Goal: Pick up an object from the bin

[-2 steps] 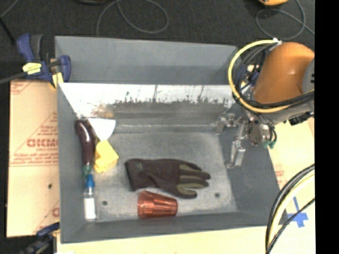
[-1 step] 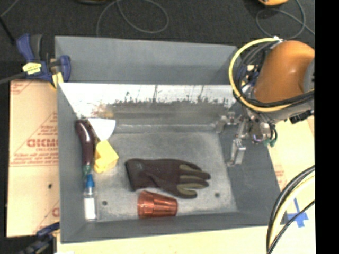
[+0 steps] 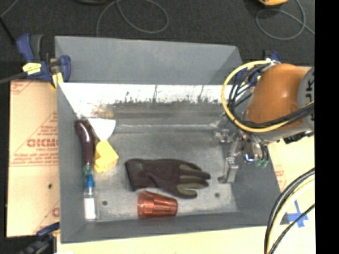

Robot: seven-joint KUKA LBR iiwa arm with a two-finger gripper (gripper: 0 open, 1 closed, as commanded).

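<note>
Camera view: hand (image 3: pixel 229 173) over grey bin floor (image 3: pixel 175 142), beside dark glove (image 3: pixel 164 176).

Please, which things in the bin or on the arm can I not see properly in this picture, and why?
1. Floor of the bin at the right: hidden under the arm's orange cover and cables.
2. The dark-handled thing at left: too small to tell its kind.
3. The copper cup: lies on its side, inside hidden.
</note>
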